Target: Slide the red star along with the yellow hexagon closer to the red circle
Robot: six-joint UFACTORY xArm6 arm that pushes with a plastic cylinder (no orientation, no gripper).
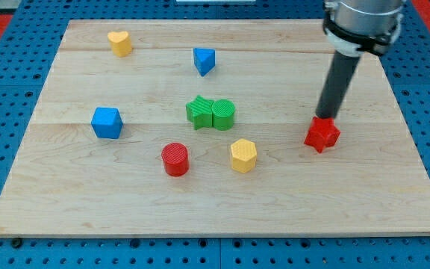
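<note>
Starting at the view's left, a blue cube (106, 122) is sitting well apart from everything, with a yellow heart-like block (120, 43) lying near the top edge of the tabletop (66, 194). Next, the red circle (175, 159), the goal, is resting toward the bottom middle. A blue triangular block (204, 60) is lying above, and two green blocks, a green star (198, 113) and a green cylinder (223, 114), are touching each other at the centre. The yellow hexagon (242, 155) is sitting near the red circle, though a gap is remaining between them. Far to the right, the red star (322, 134) is lying well apart from both. The tool has no jaws to open or close; my tip (325, 117) is pressing at the star's upper edge. Judging from this, the pushing is barely starting: the star has nearly the whole way left to travel.
</note>
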